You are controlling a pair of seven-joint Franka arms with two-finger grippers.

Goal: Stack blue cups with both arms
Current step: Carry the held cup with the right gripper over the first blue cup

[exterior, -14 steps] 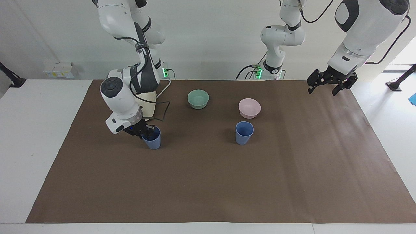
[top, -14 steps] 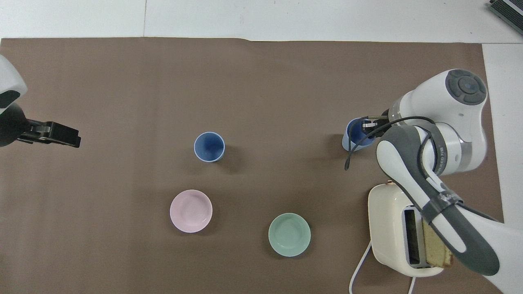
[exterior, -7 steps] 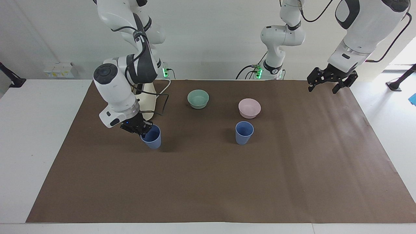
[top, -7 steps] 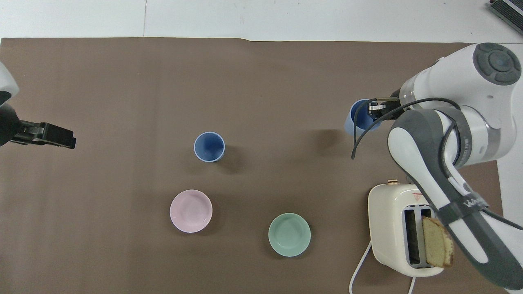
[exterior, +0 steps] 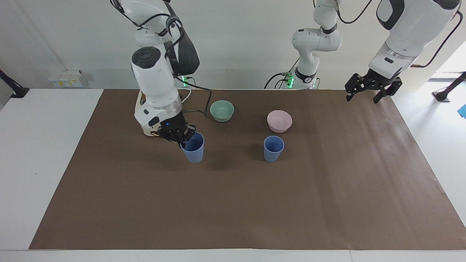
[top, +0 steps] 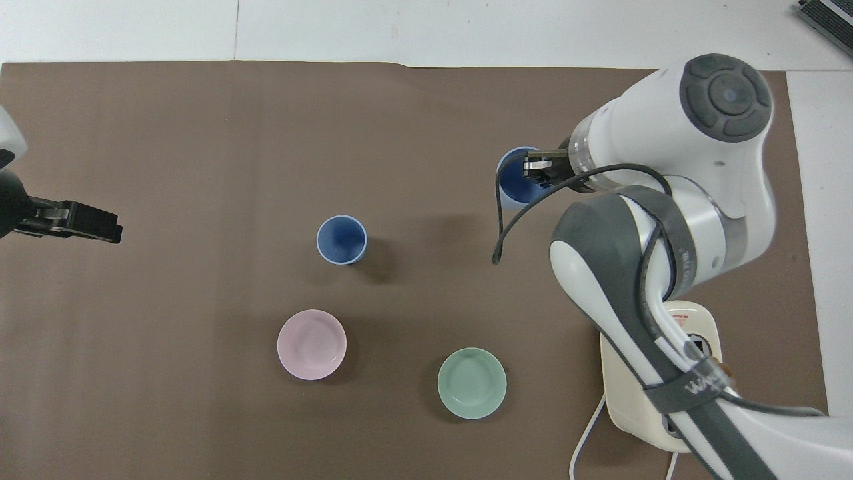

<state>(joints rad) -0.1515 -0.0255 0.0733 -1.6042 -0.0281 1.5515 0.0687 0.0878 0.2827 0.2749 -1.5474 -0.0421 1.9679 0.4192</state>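
My right gripper (exterior: 181, 135) is shut on the rim of one blue cup (exterior: 194, 148), one finger inside it, and holds it upright a little above the brown mat; both also show in the overhead view, the gripper (top: 537, 167) and the held cup (top: 514, 179). The other blue cup (exterior: 273, 148) stands upright on the mat beside the pink bowl, also in the overhead view (top: 341, 240). My left gripper (exterior: 372, 90) waits open and empty above the mat's corner at the left arm's end, seen overhead too (top: 83, 222).
A teal bowl (exterior: 222, 110) and a pink bowl (exterior: 279, 120) stand nearer to the robots than the cups. A cream toaster (top: 626, 407) sits near the right arm's base, mostly covered by that arm. The brown mat (exterior: 233, 203) covers the table.
My right gripper has lifted the blue cup and carried it toward the standing cup at the table's middle. The left gripper has barely moved.
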